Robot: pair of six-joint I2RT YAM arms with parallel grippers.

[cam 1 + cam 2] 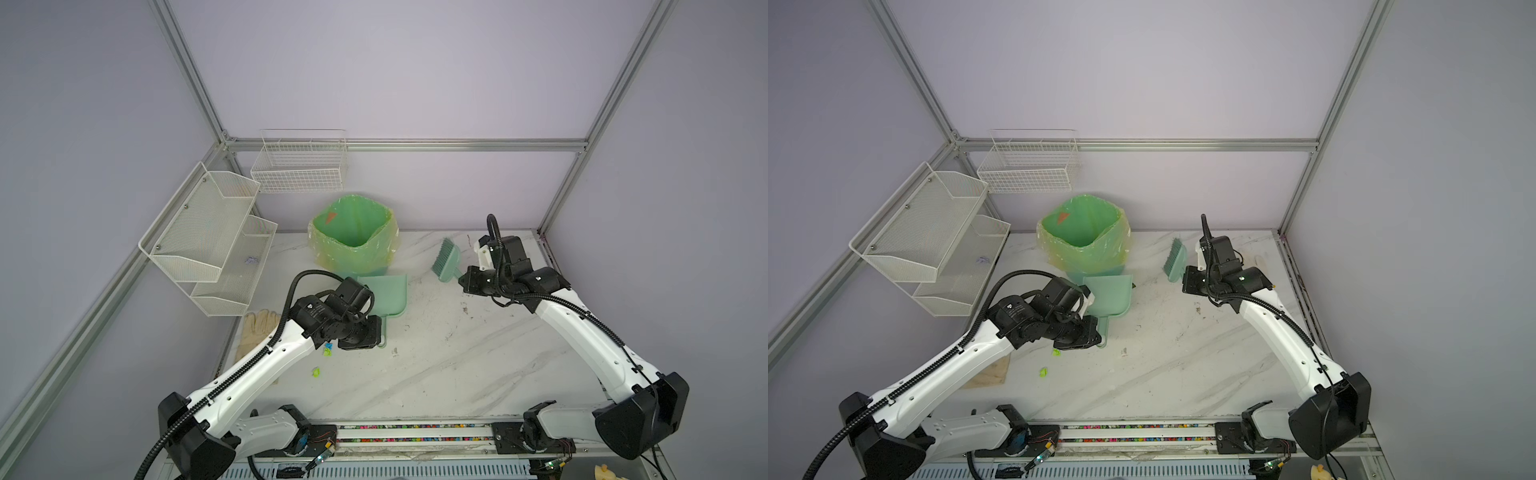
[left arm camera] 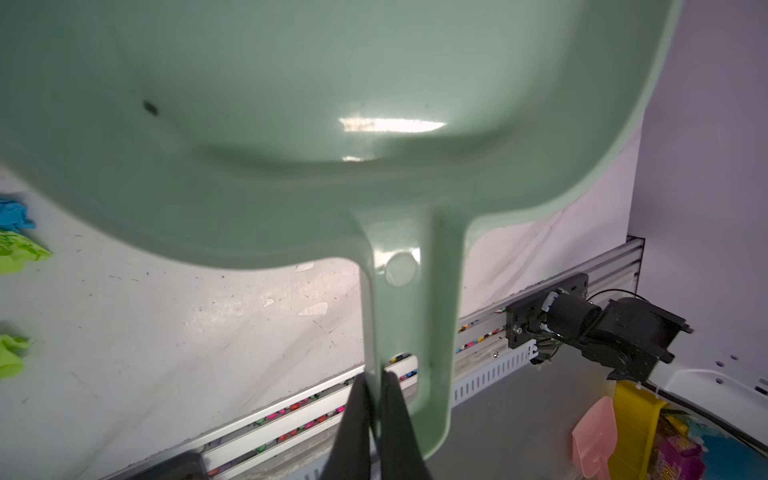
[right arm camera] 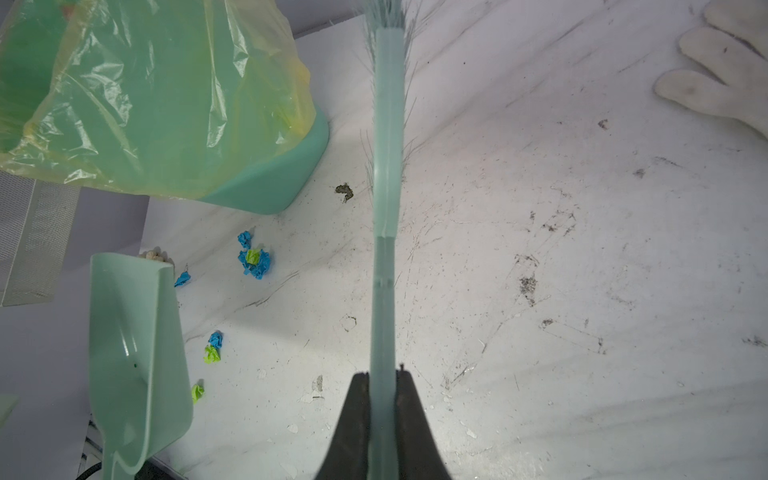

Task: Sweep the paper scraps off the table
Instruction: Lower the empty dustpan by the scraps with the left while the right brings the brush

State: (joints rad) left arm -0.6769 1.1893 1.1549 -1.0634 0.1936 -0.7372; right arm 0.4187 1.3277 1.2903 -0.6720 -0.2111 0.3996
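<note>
Left claw [image 2: 375, 386] pinching dustpan [image 2: 291, 83] handle, right claw [image 3: 384, 380] pinching brush [image 3: 388, 124] handle, paper scraps [image 3: 254, 261] on counter [image 3: 540, 270] beside dustpan.

— What closes the place in?

— Plain pale lilac walls [image 1: 415, 75], braced by aluminium rails [image 1: 457, 144] at the corners and across the back.

— Anything fixed to them?

— A white wire basket [image 1: 300, 170] hangs on the back wall. A white two-tier mesh shelf [image 1: 199, 232] is mounted on the left wall, above the left edge of the white, grey-veined worktop [image 1: 478, 357].

— And the light?

— Soft and even; shadows are faint.
</note>
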